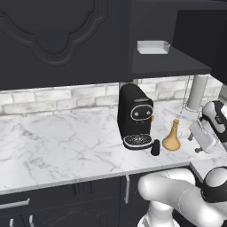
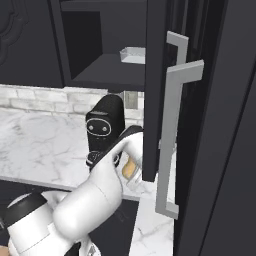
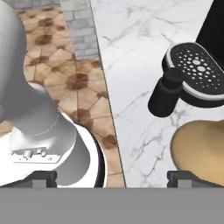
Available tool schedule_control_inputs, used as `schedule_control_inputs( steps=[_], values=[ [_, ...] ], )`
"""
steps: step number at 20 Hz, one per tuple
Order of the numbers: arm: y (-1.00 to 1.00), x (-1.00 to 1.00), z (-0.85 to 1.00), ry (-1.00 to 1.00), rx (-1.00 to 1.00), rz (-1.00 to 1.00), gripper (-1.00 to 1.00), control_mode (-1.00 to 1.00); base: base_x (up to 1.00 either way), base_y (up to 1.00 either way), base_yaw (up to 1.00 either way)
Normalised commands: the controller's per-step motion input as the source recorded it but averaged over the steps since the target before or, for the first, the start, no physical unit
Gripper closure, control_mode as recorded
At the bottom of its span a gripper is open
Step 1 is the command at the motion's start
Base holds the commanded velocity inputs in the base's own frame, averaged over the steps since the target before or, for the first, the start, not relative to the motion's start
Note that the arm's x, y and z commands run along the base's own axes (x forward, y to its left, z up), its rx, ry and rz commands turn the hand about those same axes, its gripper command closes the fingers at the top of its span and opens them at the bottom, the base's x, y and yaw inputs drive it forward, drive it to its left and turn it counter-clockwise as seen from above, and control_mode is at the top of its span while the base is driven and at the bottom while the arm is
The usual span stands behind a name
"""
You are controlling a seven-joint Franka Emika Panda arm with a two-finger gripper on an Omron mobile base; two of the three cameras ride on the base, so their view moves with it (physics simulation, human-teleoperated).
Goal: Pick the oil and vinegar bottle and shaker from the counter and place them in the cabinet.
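Standing upright on the counter [image 1: 66, 137], neck vertical, the oil and vinegar bottle [image 1: 171, 135] lies just left of the end effector [image 1: 198, 141], whose fingers are spread apart and empty; the shaker [image 1: 155, 147] sits just beyond, beside the coffee machine [image 1: 135, 116].

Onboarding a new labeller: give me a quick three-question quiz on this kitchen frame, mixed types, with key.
1. True or false: the shaker stands between the coffee machine and the oil and vinegar bottle.
2. Multiple choice: what sits on the cabinet shelf? A) a clear tray B) a mug C) the shaker
3. Fill in: both task items stand on the ___.

Key: 1 true; 2 A, the clear tray; 3 counter. The hand is open, holding nothing.
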Motion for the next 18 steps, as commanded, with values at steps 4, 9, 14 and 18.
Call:
schedule_control_inputs(
  steps=[4,9,14,18],
  values=[
    [-0.08,0.41,0.00,0.00,0.07,0.00,-1.00,-1.00,0.00,0.00,0.00],
    [-0.04,0.33,0.00,0.00,0.06,0.00,-1.00,-1.00,0.00,0.00,0.00],
    [-0.08,0.33,-0.04,0.00,0.02,0.00,-1.00,-1.00,0.00,0.00,0.00],
    [-0.11,0.38,-0.08,0.00,0.00,0.00,-1.00,-1.00,0.00,0.00,0.00]
  ],
)
